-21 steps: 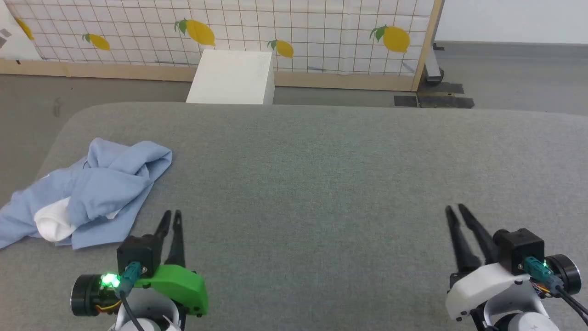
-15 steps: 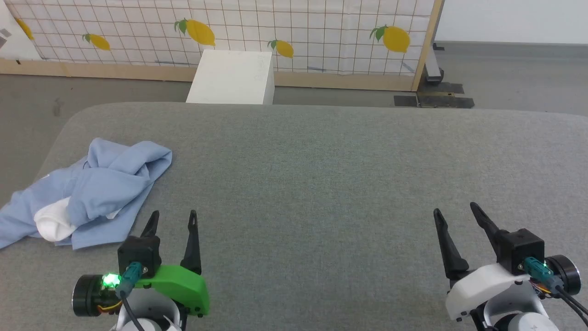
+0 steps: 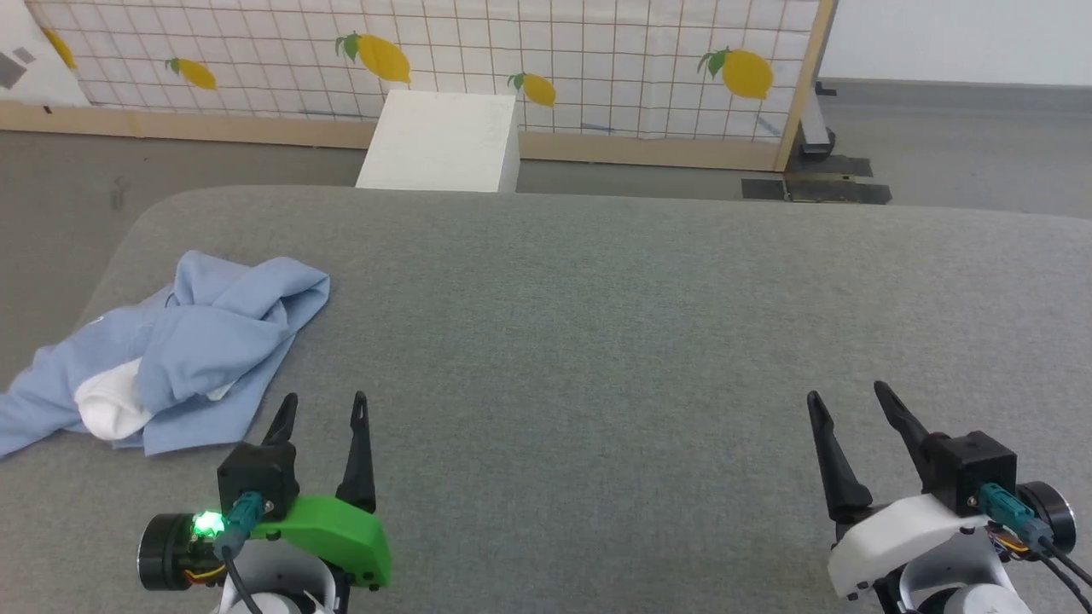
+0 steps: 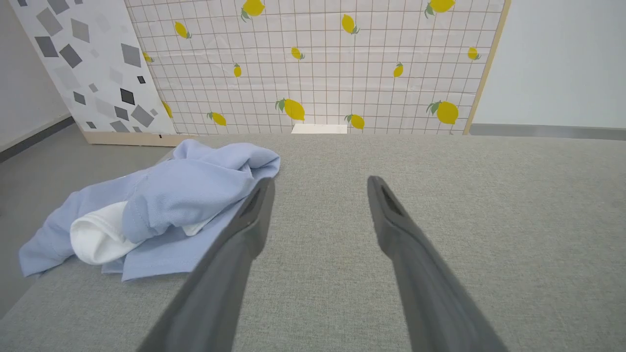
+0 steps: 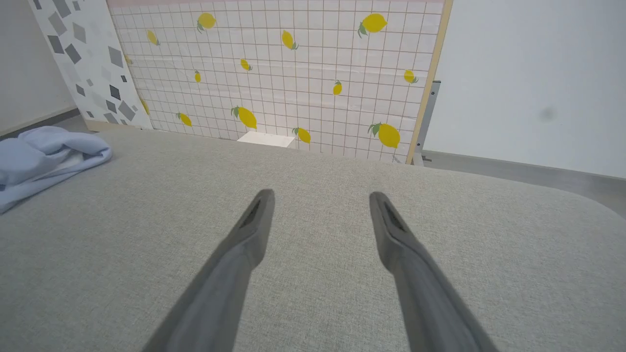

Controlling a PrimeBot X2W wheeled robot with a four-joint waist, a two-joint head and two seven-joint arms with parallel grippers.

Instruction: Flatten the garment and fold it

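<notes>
The garment (image 3: 213, 333) lies at the left end of the table (image 3: 597, 341).

Bright, even, diffuse lighting throughout; shadows are faint and soft. Wrist views bow slightly at the edges, and the near fingers (image 4: 220, 283) appear blurred.

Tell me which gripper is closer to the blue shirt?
Left. The left gripper sits just beside the shirt, not touching; the right gripper is far off across the grey surface.

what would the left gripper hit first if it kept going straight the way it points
Probably the lemon-patterned board behind the table: the left gripper points nearly level, too high to hit the shirt. Between the fingers lies bare table. Depth is unclear, so it might slip past.
</notes>
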